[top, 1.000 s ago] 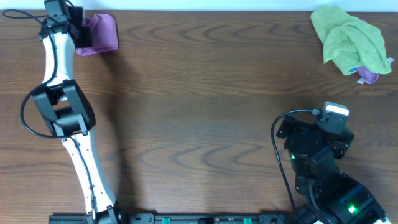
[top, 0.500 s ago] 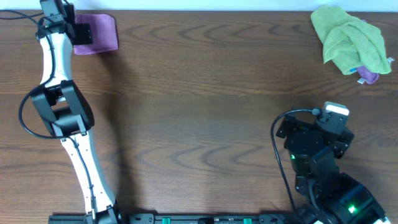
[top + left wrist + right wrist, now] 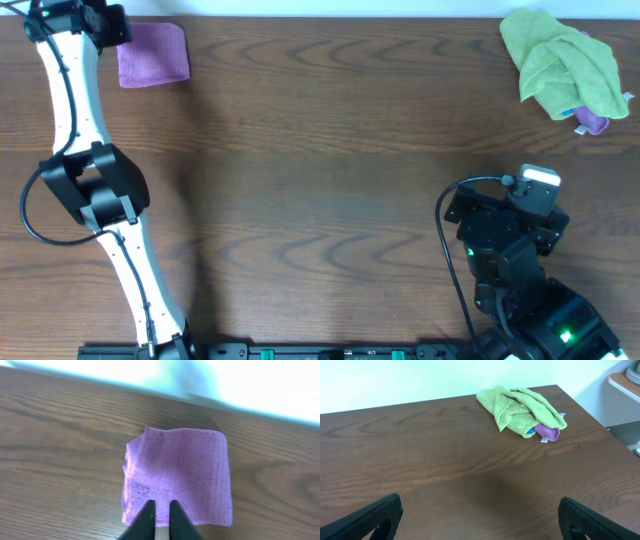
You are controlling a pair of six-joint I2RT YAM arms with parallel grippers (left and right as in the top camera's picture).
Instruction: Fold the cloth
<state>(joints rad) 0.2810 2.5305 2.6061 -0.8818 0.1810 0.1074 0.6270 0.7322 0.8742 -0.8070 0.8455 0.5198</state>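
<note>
A purple cloth point(image 3: 153, 53) lies flat as a folded rectangle at the table's far left corner; the left wrist view point(image 3: 177, 475) shows it too. My left gripper point(image 3: 120, 28) is just off the cloth's left edge. Its fingers point(image 3: 161, 506) are nearly together and hold nothing. My right gripper point(image 3: 520, 200) rests at the near right with its fingers wide apart point(image 3: 480, 520) and empty.
A crumpled green cloth point(image 3: 562, 65) lies at the far right corner, with a purple piece point(image 3: 592, 122) poking out under it; both show in the right wrist view point(image 3: 520, 407). The table's back edge runs just behind the purple cloth.
The purple cloth was bunched at my left gripper; now it lies flat. My left gripper has drawn away to the left and toward the table's back edge. The right arm has not moved.
</note>
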